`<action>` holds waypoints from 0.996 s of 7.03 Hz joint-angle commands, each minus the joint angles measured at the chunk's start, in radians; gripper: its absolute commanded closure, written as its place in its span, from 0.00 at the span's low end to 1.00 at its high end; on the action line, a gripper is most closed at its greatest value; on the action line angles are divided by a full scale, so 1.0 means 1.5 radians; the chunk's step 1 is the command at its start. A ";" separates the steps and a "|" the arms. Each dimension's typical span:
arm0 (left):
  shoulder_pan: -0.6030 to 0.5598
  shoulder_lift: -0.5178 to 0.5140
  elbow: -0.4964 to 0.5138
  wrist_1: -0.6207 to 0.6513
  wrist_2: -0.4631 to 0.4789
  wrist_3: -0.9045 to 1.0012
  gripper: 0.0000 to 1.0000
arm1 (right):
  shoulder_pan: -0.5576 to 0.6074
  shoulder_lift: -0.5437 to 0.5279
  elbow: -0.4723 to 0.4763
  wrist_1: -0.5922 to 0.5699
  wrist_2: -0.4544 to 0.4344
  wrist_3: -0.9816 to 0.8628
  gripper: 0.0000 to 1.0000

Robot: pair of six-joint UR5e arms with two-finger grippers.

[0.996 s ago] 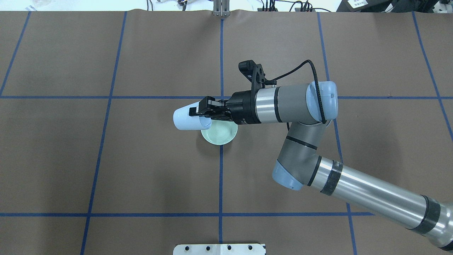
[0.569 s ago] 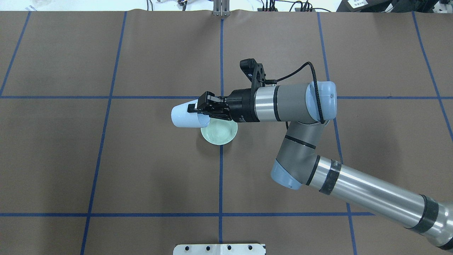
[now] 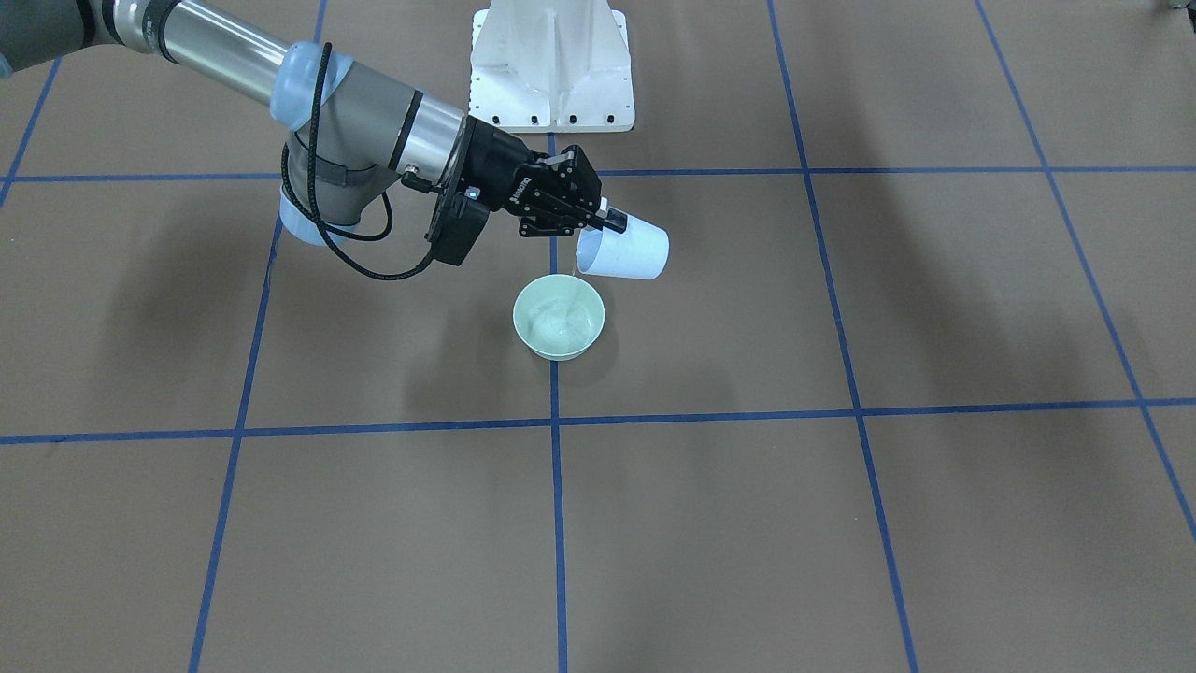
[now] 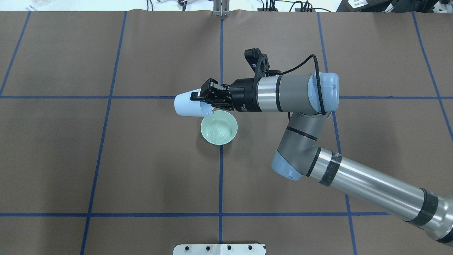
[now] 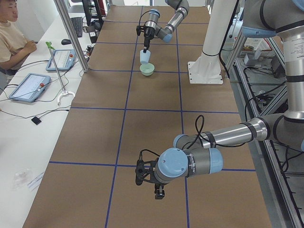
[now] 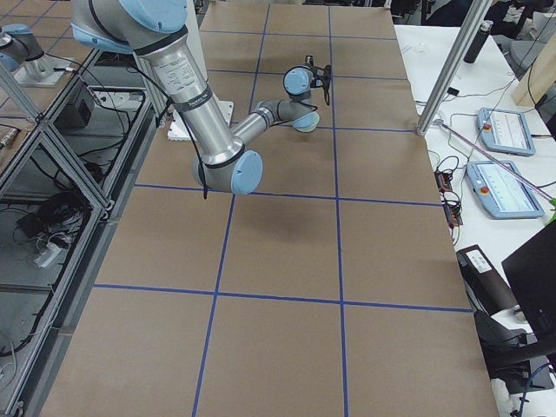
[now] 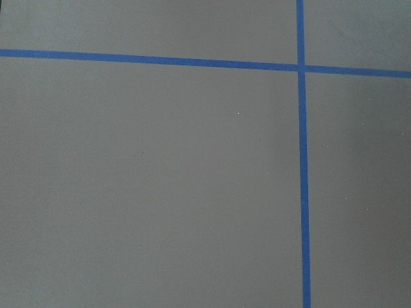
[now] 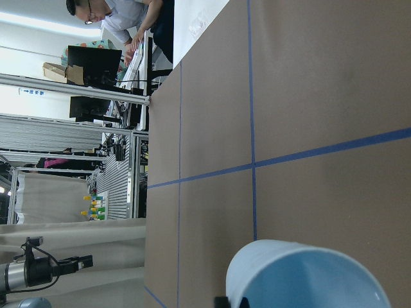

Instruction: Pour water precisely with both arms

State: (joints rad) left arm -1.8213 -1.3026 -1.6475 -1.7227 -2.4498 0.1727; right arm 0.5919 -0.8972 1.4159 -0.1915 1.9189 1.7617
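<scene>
Overhead exterior view: the right arm (image 4: 293, 94) reaches in from the right, its jaws clamped on the rim of a pale blue cup (image 4: 187, 105), held tipped on its side above the tabletop (image 4: 141, 166). The mouth hangs over the far-left rim of a green bowl (image 4: 202, 130), so the water (image 3: 558, 322) lands inside, where it glints. Gripping the upper rim likely keeps the lower lip free for pouring. The left arm (image 5: 190, 161) hangs well apart at the tabletop's left end; whether its jaws are apart or together, I cannot tell.
</scene>
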 commanded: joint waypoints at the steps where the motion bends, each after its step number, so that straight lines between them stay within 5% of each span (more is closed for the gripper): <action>1: -0.001 -0.002 -0.001 0.000 0.000 0.000 0.00 | 0.002 -0.004 -0.004 0.032 -0.001 0.025 1.00; 7: -0.002 0.000 -0.006 0.001 0.000 -0.001 0.00 | 0.003 -0.012 -0.005 0.066 -0.002 0.037 1.00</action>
State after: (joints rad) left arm -1.8228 -1.3034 -1.6560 -1.7212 -2.4498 0.1718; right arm 0.5965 -0.9157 1.4082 -0.0924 1.9171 1.8175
